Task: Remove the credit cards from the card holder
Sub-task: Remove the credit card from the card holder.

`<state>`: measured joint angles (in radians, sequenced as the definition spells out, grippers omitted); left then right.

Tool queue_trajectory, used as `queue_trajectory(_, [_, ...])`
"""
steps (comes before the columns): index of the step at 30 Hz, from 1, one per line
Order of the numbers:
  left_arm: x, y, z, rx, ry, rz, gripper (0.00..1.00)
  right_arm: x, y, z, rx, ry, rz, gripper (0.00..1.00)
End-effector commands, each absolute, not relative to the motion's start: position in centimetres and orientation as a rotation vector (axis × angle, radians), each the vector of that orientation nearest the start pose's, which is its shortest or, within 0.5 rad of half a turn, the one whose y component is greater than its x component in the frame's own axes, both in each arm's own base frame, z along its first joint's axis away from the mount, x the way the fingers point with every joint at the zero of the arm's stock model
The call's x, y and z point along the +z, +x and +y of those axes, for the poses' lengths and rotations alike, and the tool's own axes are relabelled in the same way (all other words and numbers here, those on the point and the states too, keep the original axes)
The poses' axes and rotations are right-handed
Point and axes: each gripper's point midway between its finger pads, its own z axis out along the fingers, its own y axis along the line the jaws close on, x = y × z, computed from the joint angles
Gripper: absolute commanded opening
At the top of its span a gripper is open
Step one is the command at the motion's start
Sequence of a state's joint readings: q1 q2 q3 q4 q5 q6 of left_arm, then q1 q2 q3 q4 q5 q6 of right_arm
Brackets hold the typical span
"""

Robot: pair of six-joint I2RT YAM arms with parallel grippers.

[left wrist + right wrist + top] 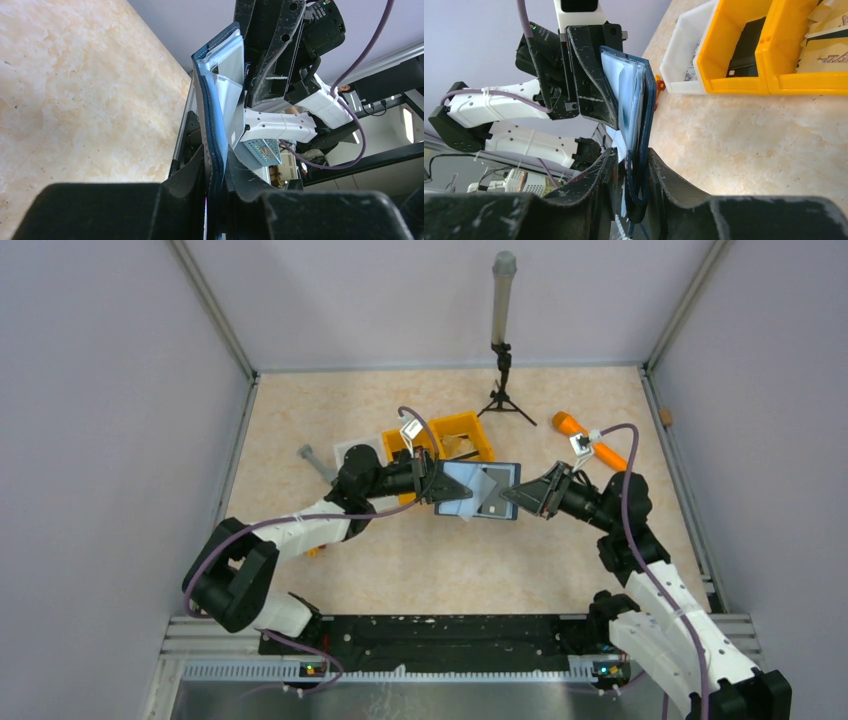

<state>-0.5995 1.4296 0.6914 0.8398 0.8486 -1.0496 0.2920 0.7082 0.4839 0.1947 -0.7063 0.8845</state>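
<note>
The navy card holder hangs open above the table's middle, held between both arms, pale inner faces up. My left gripper is shut on its left edge; in the left wrist view the navy edge runs in a curve between those jaws. My right gripper closes on the opposite edge, and the folded navy rim sits between its jaws. A silvery-grey card shows in a pocket. A pale sheet lies tilted across the inner face and pokes past its near edge.
A yellow two-compartment bin stands just behind the holder, with a black block inside one half and a white bin beside it. An orange tool lies at the back right. A small tripod with a grey post stands at the back.
</note>
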Motion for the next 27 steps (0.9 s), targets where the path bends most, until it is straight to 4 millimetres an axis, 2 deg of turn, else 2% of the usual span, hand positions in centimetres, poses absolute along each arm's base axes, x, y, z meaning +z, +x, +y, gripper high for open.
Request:
queue_trajectory(1, [26.5, 21.6, -33.4, -1.869, 0.471, 1.706, 0.16, 27.1, 20.3, 20.7, 1.451, -0.143, 1.737, 0.3])
queue_trajectory(5, [26.4, 21.7, -33.4, -1.868, 0.47, 1.7, 0.15, 27.1, 20.2, 20.8, 1.456, -0.151, 1.738, 0.29])
queue_trajectory(11, [25.6, 22.1, -33.1, -1.847, 0.442, 1.723, 0.14, 27.1, 20.3, 20.7, 1.448, -0.142, 1.74, 0.0])
queue_trajectory(15, [24.4, 22.6, -32.9, -1.769, 0.43, 1.787, 0.17, 27.1, 20.5, 20.4, 1.419, -0.134, 1.753, 0.0])
queue_trajectory(17, [23.0, 23.2, -32.5, -1.667, 0.414, 1.859, 0.26, 26.6, 20.9, 20.1, 1.377, -0.125, 1.781, 0.0])
queue_trajectory(19, [21.3, 23.9, -31.7, -1.522, 0.415, 1.921, 0.46, 26.0, 21.5, 19.7, 1.311, -0.123, 1.809, 0.0])
queue_trajectory(21, [19.5, 24.7, -30.4, -1.363, 0.38, 2.003, 0.6, 24.7, 22.2, 19.0, 1.216, -0.109, 1.863, 0.0])
queue_trajectory(24, [18.5, 25.1, -28.6, -1.196, 0.359, 2.063, 0.72, 23.5, 22.9, 18.1, 1.103, -0.104, 1.904, 0.0])
queue_trajectory(27, [19.3, 25.1, -28.0, -1.073, 0.368, 2.054, 0.76, 23.4, 23.5, 17.5, 1.046, -0.089, 1.906, 0.0])
